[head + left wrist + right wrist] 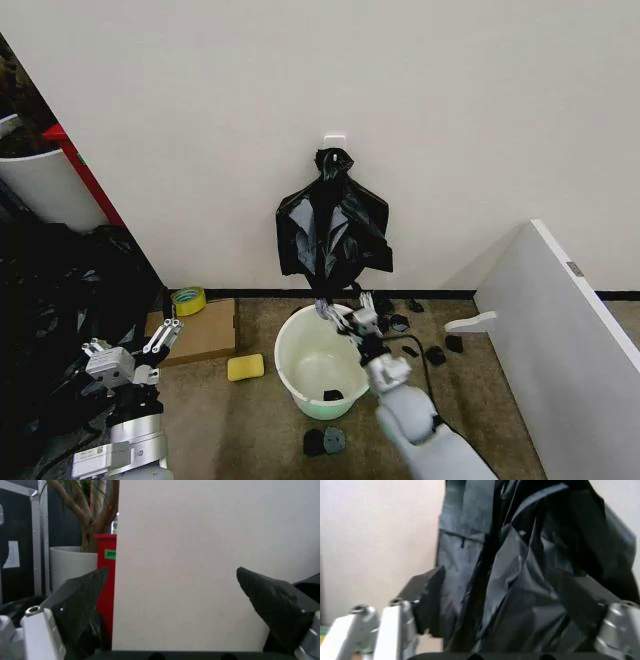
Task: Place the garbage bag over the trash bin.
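Observation:
A bundle of black bags (331,225) hangs from a white wall hook, knotted at its top. I cannot tell a single loose garbage bag apart from it. The cream-white trash bin (297,357) with a pale green base stands on the floor right below. My right gripper (343,312) is raised over the bin's far rim at the bundle's lower tip. Its fingers are open, and in the right wrist view the right gripper (502,581) has glossy black plastic (520,555) hanging between them. My left gripper (135,340) is held open at the lower left, and in its wrist view the left gripper (172,573) faces the bare wall.
A yellow sponge (245,367), a tape roll (188,299) and cardboard (205,338) lie left of the bin. Black scraps (325,440) dot the floor around it. A heap of black sheeting (60,300) and a white cylinder (40,185) fill the left. A white panel (560,330) stands on the right.

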